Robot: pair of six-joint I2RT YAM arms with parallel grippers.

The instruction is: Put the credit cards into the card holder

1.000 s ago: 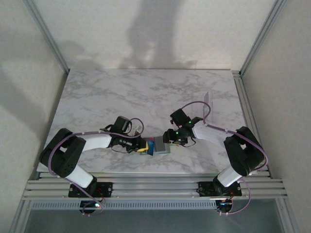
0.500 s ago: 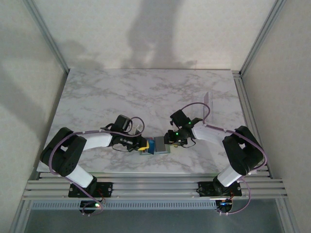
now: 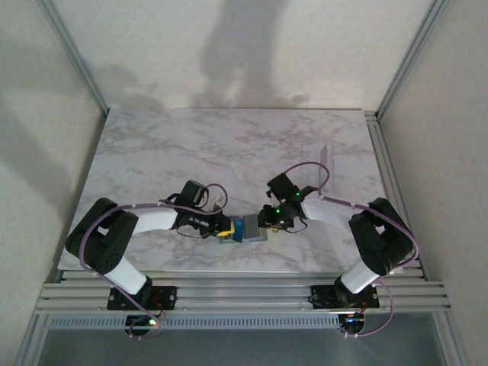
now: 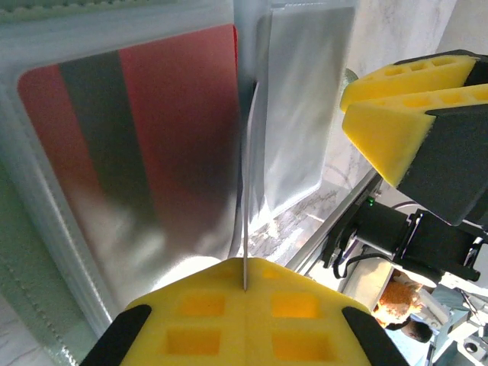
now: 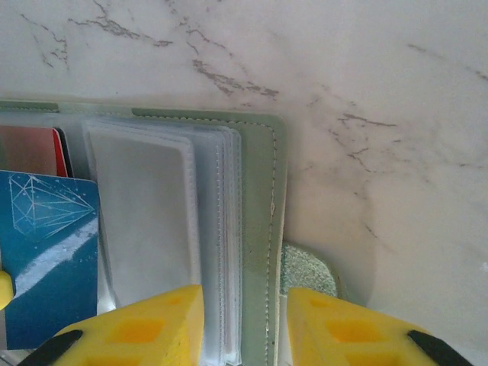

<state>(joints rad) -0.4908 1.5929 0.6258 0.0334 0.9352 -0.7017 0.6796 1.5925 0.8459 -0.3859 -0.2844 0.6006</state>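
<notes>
Card holder [image 3: 257, 232] lay open at the near middle of the marble surface [image 3: 191, 145], between the two hands — green cover down, clear sleeves [image 5: 149, 221] up. Left hand [image 3: 226, 227] was closed tight on the teal card [image 5: 47, 252], pads pinching its left end. Left wrist view had the card edge-on, running out from between the pads over the sleeves. Teal card sat over the holder's left half, overlapping the red card [image 4: 152, 137], which was inside a sleeve. Right hand [image 5: 244, 328] was part open, one pad over the sleeve stack, the other just outside the holder's right cover edge — couldn't tell if it was clamping or only straddling. Round grey-green snap tab [image 5: 309, 271] stuck out from under the cover, just beside that outer pad. Pale, clear panel-like thing was well apart, near the far-right edge of the surface.
</notes>
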